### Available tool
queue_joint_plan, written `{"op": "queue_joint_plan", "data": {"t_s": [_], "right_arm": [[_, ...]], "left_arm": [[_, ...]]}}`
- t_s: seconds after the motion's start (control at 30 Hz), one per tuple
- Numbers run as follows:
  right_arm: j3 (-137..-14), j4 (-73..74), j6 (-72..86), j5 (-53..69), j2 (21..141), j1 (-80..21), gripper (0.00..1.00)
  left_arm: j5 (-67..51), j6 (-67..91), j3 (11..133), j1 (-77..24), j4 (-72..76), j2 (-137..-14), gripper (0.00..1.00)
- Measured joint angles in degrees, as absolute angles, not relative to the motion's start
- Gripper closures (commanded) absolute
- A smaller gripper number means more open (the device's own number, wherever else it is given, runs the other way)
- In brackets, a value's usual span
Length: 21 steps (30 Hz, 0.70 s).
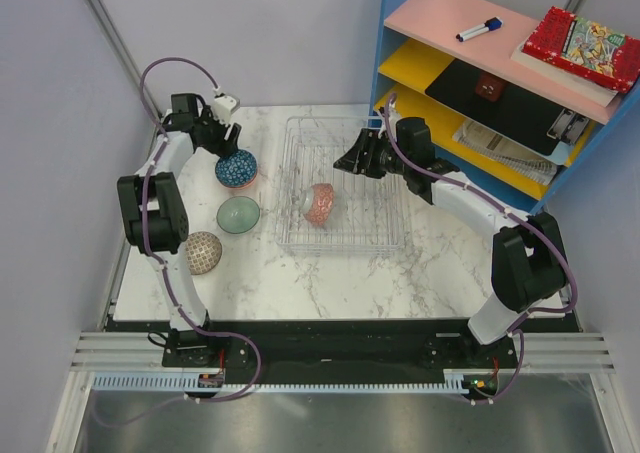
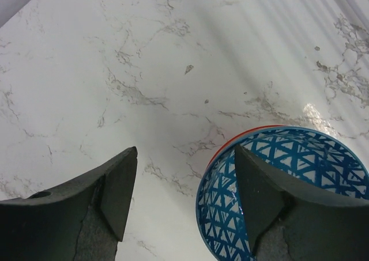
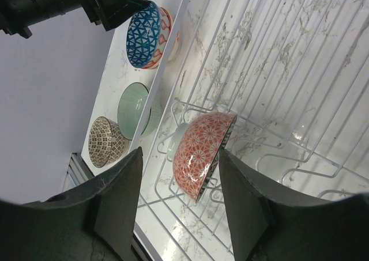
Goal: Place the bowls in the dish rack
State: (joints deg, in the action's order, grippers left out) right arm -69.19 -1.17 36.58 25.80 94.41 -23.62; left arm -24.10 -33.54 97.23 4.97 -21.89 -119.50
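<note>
The dish rack (image 1: pixel 385 198) of thin white wire sits mid-table. A red flower-patterned bowl (image 1: pixel 320 203) stands on its edge inside it, also visible as the red bowl (image 3: pixel 204 154) in the right wrist view. Left of the rack lie a blue lattice bowl (image 1: pixel 237 169), a green bowl (image 1: pixel 238 214) and a brown patterned bowl (image 1: pixel 203 252). My left gripper (image 1: pixel 228 145) is open astride the blue bowl's (image 2: pixel 294 174) rim. One of its fingers (image 2: pixel 259 197) is inside the bowl, the other stands well apart outside. My right gripper (image 1: pixel 350 160) hangs open above the rack, holding nothing.
A blue shelf unit (image 1: pixel 395 33) stands at the back right beside the rack. It holds a marker (image 1: pixel 478 30), a red book (image 1: pixel 585 45) and papers. Grey walls close in on the left and behind.
</note>
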Motion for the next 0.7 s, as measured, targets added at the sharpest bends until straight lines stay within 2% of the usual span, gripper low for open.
{"op": "queue_joint_plan", "data": {"t_s": [0.2, 0.47, 0.6, 0.63, 0.7], "right_arm": [[-69.3, -1.15, 36.58, 25.85, 94.41, -23.4, 0.38], [-69.32, -1.15, 36.58, 25.87, 94.41, -22.9, 0.38], [-69.32, -1.15, 36.58, 25.87, 94.41, -22.55, 0.38], [-69.32, -1.15, 36.58, 25.87, 94.41, -22.46, 0.38], [-69.32, -1.17, 36.58, 25.87, 94.41, -22.33, 0.38]], "left_arm": [[-24.84, -38.37, 97.23, 4.69, -25.76, -119.61, 0.19], [-27.18, -40.91, 97.23, 4.75, -27.73, -119.61, 0.22], [-27.16, -42.72, 98.26, 4.75, -28.71, -120.55, 0.28], [-27.14, -43.18, 98.89, 4.75, -28.97, -121.23, 0.33], [-27.07, -43.9, 99.94, 4.75, -29.58, -122.5, 0.36]]}}
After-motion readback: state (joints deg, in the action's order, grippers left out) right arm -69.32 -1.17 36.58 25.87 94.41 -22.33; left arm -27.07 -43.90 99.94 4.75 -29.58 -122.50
